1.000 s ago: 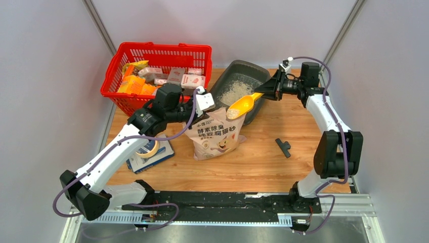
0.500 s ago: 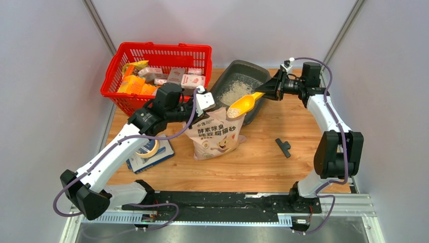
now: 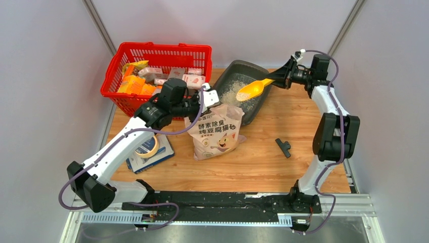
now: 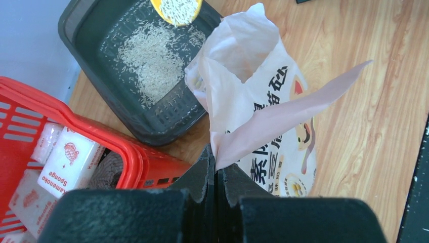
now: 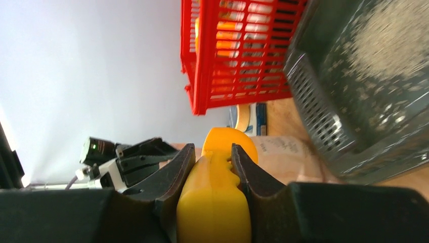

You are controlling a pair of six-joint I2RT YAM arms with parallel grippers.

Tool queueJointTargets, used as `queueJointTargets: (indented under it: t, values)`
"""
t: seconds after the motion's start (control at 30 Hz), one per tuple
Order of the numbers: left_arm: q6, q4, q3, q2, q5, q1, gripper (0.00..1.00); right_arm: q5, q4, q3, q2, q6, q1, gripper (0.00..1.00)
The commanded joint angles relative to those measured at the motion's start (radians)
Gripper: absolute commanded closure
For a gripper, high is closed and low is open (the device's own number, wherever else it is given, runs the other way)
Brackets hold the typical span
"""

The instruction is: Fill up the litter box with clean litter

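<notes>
Two claws grip: the right gripper [image 3: 279, 80] pinches the scoop [image 3: 251, 90] handle and has carried its load from over the bag [image 3: 216, 132] up above the box [image 3: 251, 66], upper centre, where litter [image 3: 229, 94] lies; the left gripper [image 3: 209, 96] stays pressed on the bag's lip.

Left wrist: top edge crops the scoop [image 4: 176, 9]. Right wrist: litter box [image 5: 324, 111] blurred, cropped right; I can't see the scoop's load. Overhead: bag [image 3: 215, 132] hides its near corner.
</notes>
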Motion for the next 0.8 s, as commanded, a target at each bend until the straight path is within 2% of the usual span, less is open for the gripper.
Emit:
queueJointTargets:
  t: [0.0,0.2,0.4,0.57,0.77]
  values:
    - [0.044,0.044,0.058,0.019,-0.009,0.004,1.00,0.006,0.100,0.134,0.148,0.034,-0.050,1.00]
    - [0.081,-0.005,0.061,0.012,-0.036,0.004,1.00,0.126,-0.009,0.399,0.355,-0.158,-0.054,1.00]
    - [0.085,-0.042,0.063,0.005,-0.041,0.005,1.00,0.272,-0.142,0.617,0.457,-0.379,-0.022,1.00]
    - [0.082,-0.036,0.070,0.008,-0.041,0.004,1.00,0.375,-0.228,0.708,0.481,-0.535,-0.005,1.00]
    - [0.079,-0.020,0.066,0.004,-0.038,0.004,1.00,0.352,-0.287,0.711,0.433,-0.621,-0.004,1.00]
